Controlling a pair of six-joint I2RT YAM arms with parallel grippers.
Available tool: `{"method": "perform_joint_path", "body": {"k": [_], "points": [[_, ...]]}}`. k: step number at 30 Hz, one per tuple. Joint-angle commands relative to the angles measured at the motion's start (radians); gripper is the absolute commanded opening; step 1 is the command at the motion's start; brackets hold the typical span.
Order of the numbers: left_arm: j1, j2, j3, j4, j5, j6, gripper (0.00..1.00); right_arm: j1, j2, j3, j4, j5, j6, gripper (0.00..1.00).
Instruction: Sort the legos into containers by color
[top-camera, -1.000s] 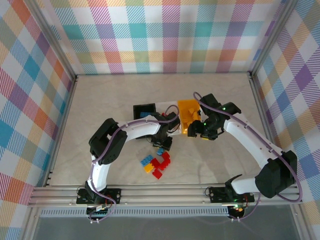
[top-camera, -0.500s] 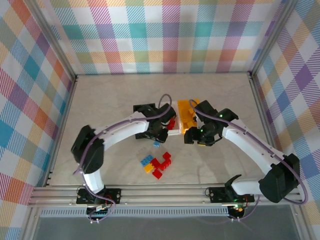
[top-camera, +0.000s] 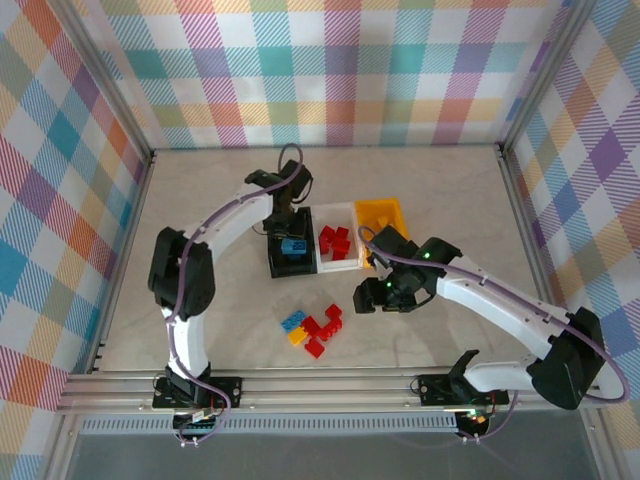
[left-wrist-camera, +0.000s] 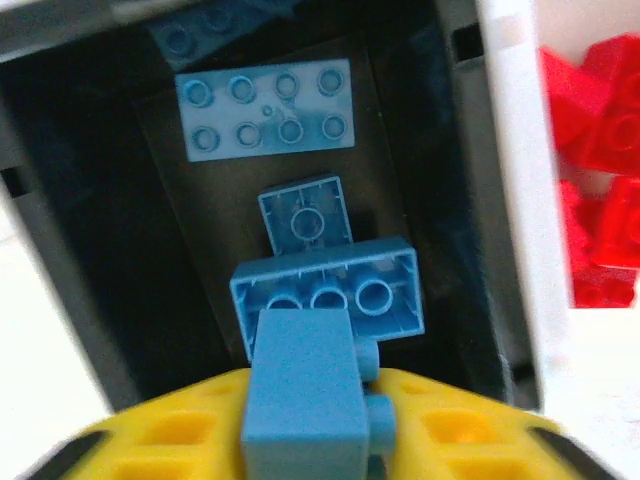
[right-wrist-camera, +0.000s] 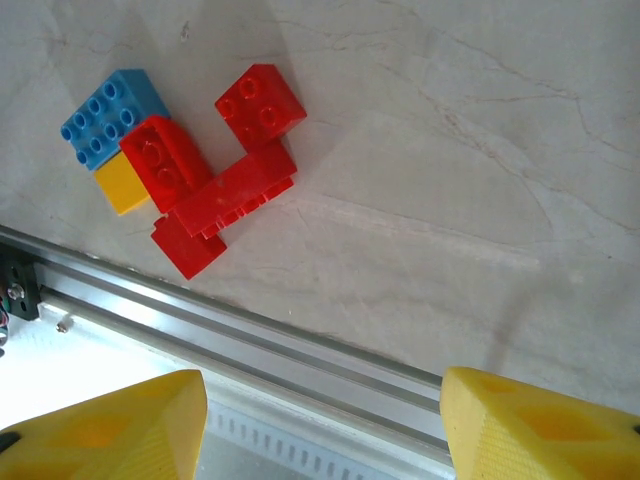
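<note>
- Now my left gripper (left-wrist-camera: 310, 425) has swung above the black plastic bin (left-wrist-camera: 150, 250); small blue studded brick (left-wrist-camera: 300, 385) at its tips, pinched or freed I cannot tell.
- Meanwhile my right gripper (right-wrist-camera: 320, 405), spread and empty, has dropped toward the loose red bricks (right-wrist-camera: 235, 185): next pick.

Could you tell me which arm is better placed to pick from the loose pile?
Right: the right pincer, open, hangs near the pile; the left pincer is over the black bin, a blue brick at its tips.

Left arm (top-camera: 225, 218) stretches forward, left hand (top-camera: 291, 240) pointing down; right hand (right-wrist-camera: 320, 410) hangs low, fingers (right-wrist-camera: 110, 420) spread.
</note>
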Motion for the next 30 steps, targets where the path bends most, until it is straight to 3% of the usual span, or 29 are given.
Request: {"method": "perform_joint_path", "body": {"k": [1, 5, 10, 21, 30], "points": [[0.007, 0.002, 0.054, -0.031, 0.021, 0.021, 0.49, 0.045, 0.047, 0.022, 0.011, 0.001, 0.011, 0.66], [0.009, -0.044, 0.047, -0.043, 0.035, 0.002, 0.63, 0.121, 0.149, 0.041, 0.037, 0.007, -0.015, 0.71], [0.009, -0.201, -0.035, -0.067, 0.031, -0.044, 0.66, 0.155, 0.333, 0.104, 0.113, 0.017, -0.08, 0.71], [0.009, -0.685, -0.529, -0.063, 0.028, -0.213, 0.71, 0.155, 0.609, 0.28, 0.119, 0.084, -0.165, 0.71], [0.009, -0.781, -0.629, -0.076, 0.018, -0.246, 0.73, 0.114, 0.692, 0.286, 0.138, 0.098, -0.221, 0.67]]}}
